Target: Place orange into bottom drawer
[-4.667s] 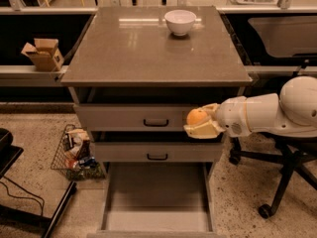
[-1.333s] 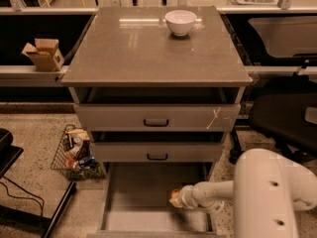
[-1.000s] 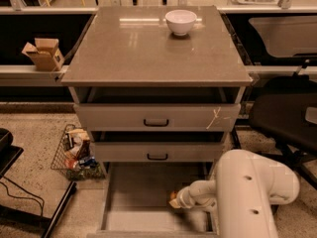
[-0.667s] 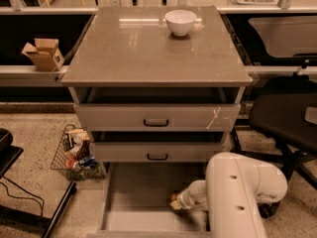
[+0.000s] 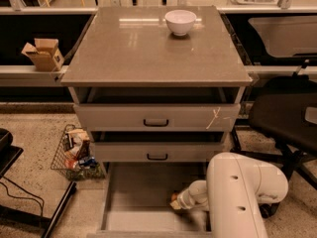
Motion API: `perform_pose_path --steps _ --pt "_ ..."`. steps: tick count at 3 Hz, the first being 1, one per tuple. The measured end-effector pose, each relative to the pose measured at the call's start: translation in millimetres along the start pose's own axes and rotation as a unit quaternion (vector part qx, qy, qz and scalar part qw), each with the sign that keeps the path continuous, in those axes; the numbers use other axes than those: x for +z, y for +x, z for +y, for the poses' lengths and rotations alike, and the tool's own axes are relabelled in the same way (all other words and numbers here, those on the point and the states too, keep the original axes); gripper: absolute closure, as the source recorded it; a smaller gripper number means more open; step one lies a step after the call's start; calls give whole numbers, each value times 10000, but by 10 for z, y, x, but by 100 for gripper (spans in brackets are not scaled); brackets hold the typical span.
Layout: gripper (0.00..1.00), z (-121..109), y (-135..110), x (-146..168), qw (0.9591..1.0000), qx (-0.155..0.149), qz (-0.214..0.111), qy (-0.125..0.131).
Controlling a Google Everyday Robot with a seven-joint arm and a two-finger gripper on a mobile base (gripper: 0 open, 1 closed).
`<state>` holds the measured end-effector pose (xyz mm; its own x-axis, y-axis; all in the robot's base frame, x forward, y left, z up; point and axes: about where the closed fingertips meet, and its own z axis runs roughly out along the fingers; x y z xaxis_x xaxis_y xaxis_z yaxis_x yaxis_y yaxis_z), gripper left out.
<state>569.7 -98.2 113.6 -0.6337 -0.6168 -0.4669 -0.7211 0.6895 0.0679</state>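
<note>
Speckled floor (image 5: 29,128), wire basket (image 5: 74,155) at 8 o'clock of the grey cabinet (image 5: 148,53), bottom drawer (image 5: 141,190) pulled wide open, and at its 4 o'clock side the orange (image 5: 174,198) peeks out right at the tip of the gripper (image 5: 176,202), low inside the drawer, honestly can't tell if it's clamped or loose.

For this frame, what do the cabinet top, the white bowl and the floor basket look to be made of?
Cabinet top: grey laminate or stone-like slab, semi-gloss; it mirrors the lights. White bowl: probably glazed ceramic, possibly plastic; smooth, even sheen. Basket: thin metal wire; an open grid shows its contents. The tool sits low inside the bottom drawer.
</note>
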Motion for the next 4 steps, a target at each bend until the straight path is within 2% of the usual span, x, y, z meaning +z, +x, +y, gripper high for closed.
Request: perform_pose_path --steps 2,3,4 --pt "13 0 0 0 10000 0 0 0" --pt "0 1 0 0 10000 0 0 0" --pt "0 59 -39 -13 9999 -152 -11 -68"
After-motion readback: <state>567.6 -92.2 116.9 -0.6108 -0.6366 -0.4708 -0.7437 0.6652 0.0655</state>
